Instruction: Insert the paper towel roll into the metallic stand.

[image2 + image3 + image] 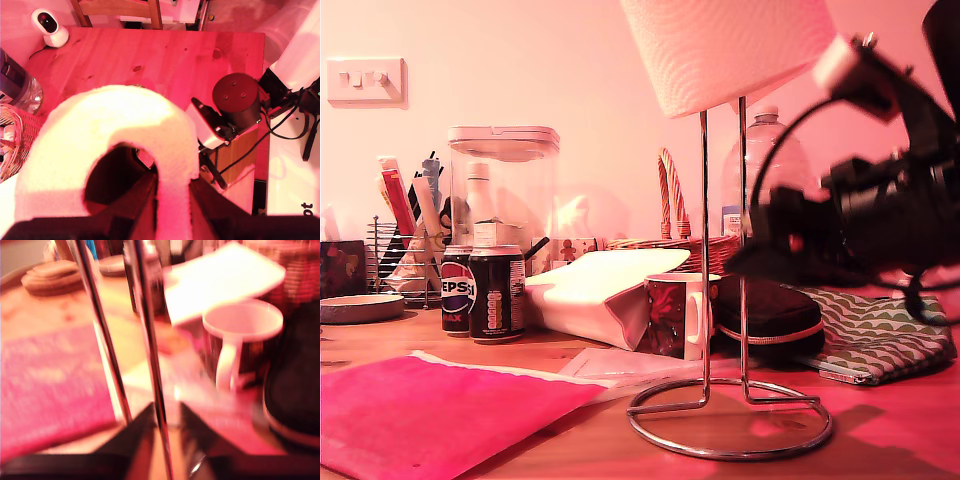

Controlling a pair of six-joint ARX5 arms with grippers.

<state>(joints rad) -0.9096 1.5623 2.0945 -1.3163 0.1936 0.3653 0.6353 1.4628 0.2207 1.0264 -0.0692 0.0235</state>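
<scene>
- The thick white embossed paper towel roll (728,52) is held over the thin chrome wire stand (725,300), near the worktop's front edge.
- The first pincer (172,200) is pinching the roll's wall, one finger inside the core.
- The second pincer (164,417) is closed on one upright rod.
- The core should be centred over both rods before lowering; the upright should be kept steady.

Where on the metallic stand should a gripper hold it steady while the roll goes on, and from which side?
Judging by shape: grip the metallic stand low on its two thin upright rods, coming in level from the exterior view's right, as my second gripper does. That leaves the loop's top free for the paper towel roll.
</scene>
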